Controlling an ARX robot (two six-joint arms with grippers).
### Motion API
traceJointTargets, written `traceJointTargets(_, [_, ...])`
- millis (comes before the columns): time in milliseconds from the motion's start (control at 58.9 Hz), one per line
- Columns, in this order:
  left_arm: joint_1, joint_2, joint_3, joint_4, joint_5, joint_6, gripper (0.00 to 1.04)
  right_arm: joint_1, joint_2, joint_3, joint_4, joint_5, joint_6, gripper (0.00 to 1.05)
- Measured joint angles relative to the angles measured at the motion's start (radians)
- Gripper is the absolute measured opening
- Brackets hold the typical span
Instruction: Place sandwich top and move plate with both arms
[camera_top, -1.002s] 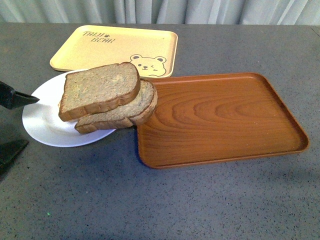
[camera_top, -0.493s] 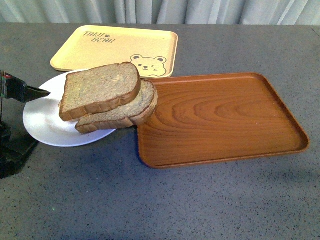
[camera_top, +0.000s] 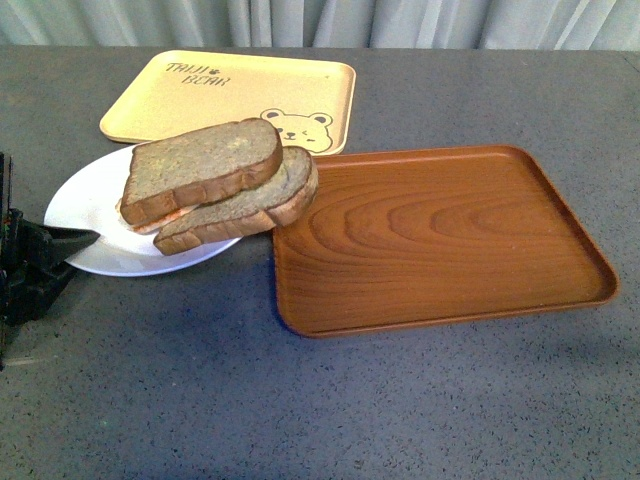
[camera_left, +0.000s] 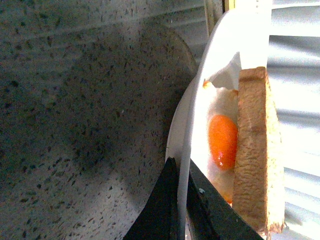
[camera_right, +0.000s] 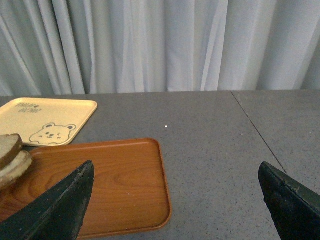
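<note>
Tabletop (camera_top: 300, 420) speckled grey, curtain (camera_right: 165, 45) behind.

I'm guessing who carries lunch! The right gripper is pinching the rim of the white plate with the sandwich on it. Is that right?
Not quite: it is the left gripper that is pinching the rim of the white plate with the sandwich on it. The left wrist view shows its fingers either side of the rim. The right gripper is open, holding nothing.
</note>
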Motion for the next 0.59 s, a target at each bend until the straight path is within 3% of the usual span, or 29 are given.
traceJointTargets(289, [-0.009,-0.133,-0.014,-0.078,0.015,-0.049,0.02,0.000,0.000,0.000,0.000,0.000,0.000,0.96])
traceJointTargets(595, [-0.099,-0.156,0.278,-0.299,-0.002,-0.038,0.02,0.000,0.000,0.000,0.000,0.000,0.000,0.96])
